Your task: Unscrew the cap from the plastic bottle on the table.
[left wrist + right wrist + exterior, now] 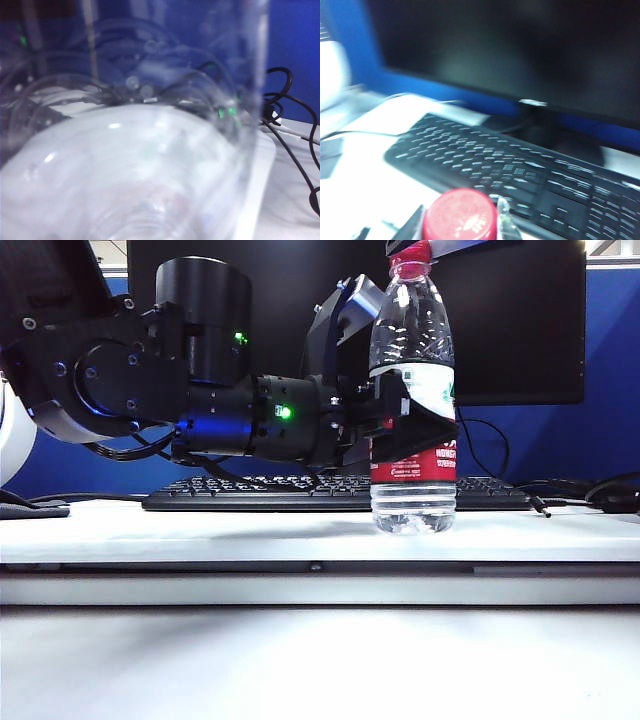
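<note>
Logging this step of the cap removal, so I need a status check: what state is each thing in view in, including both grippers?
Bottle: upright on the table, held around its label.
Cap: on the neck, between the right jaws.
Left gripper: shut on the bottle's middle.
Right gripper: at the bottle's top, jaws flanking the cap; grip unclear.
Keyboard: flat behind the bottle.
Monitor: dark.

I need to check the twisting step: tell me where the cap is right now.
The cap sits on top of the plastic bottle, right of centre at the exterior view's upper edge. In the right wrist view it lies between the right tool's fingers.
</note>
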Robot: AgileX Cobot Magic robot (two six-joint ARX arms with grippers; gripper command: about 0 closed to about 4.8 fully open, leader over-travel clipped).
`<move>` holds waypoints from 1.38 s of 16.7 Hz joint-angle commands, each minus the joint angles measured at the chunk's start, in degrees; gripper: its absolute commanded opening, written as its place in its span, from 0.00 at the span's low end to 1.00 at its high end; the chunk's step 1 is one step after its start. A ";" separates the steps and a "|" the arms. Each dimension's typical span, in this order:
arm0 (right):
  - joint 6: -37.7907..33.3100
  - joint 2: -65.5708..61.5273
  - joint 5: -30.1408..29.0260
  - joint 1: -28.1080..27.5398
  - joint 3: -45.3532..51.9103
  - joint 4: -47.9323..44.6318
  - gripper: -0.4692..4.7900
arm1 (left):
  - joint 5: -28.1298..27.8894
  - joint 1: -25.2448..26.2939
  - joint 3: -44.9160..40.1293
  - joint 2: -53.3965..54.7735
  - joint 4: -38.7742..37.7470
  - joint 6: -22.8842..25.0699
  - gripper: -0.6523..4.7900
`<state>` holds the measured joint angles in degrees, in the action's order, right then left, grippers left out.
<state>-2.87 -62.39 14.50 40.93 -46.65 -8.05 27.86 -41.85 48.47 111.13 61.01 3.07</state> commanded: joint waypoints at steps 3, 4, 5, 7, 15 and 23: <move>1.88 0.20 -36.92 -14.08 0.11 8.11 0.31 | 0.74 -0.07 0.02 0.04 -0.96 0.79 0.62; 3.61 0.20 -41.79 -16.24 0.09 8.98 0.31 | 0.74 -0.07 0.00 0.04 -0.96 0.79 0.62; 5.38 0.20 -44.61 -17.75 0.09 9.79 0.31 | 0.92 -0.07 0.02 0.04 -0.96 0.79 0.62; 10.23 -0.81 -50.31 -21.88 -0.50 13.16 0.25 | 0.92 -0.07 0.00 0.04 -0.98 0.79 0.62; 20.17 -10.97 -64.00 -29.46 -11.65 26.58 0.25 | 0.92 -0.07 -0.07 0.04 -0.98 0.76 0.62; 22.64 -13.81 -73.68 -32.15 -12.48 28.89 0.19 | 2.49 -0.07 -0.09 0.04 -0.98 0.76 0.62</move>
<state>20.12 -74.39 -60.40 9.21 -60.29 13.34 29.50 -42.00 48.62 111.15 60.64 4.05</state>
